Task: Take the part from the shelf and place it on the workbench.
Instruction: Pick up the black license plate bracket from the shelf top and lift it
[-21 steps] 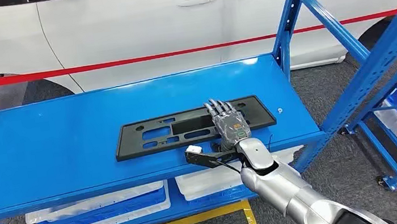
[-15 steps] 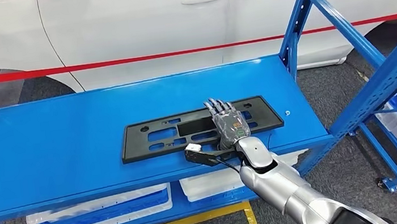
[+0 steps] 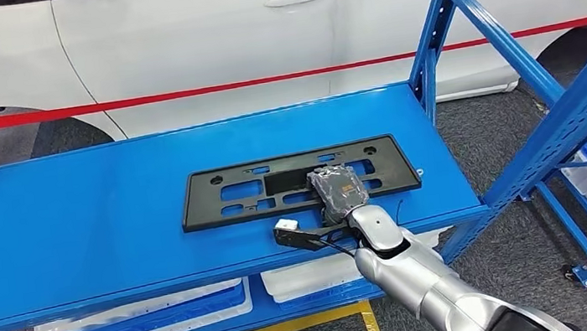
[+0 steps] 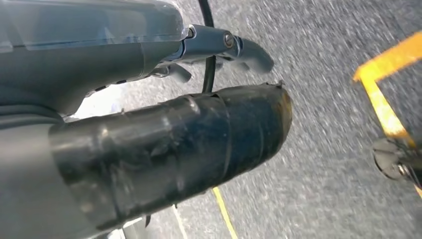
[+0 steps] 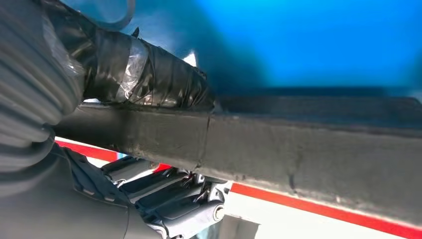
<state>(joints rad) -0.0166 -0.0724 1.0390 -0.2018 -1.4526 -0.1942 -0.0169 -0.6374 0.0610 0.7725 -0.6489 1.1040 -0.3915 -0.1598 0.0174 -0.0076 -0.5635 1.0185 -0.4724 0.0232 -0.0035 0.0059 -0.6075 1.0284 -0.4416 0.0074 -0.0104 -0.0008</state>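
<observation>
**Right hand closes on the near edge of the part**

The black part, a long flat plate with rectangular cut-outs, lies on the blue shelf toward its 3 o'clock half, its long side running from 9 to 3 o'clock and its near edge set close to the shelf's front lip. That placement suits a reach from the front: the right hand comes in from 6 o'clock and sits over the plate's near edge, a little to the 3 o'clock side of the plate's middle. In the head view the fingers curl down over the plate; in the right wrist view the taped thumb lies against one face of the plate's edge while the grey fingers close on the opposite face, so the hand appears to pinch the edge between them. Gripping near the middle probably keeps the long plate from tipping once it is raised.

The plate's near edge looks tilted up off the shelf, so the lift seems to have begun. The workbench cannot be made out.

The left hand hangs over grey floor; its fingers hold nothing, though whether they are spread or curled cannot be told.

Behind the shelf stands a white car with a red stripe.
</observation>
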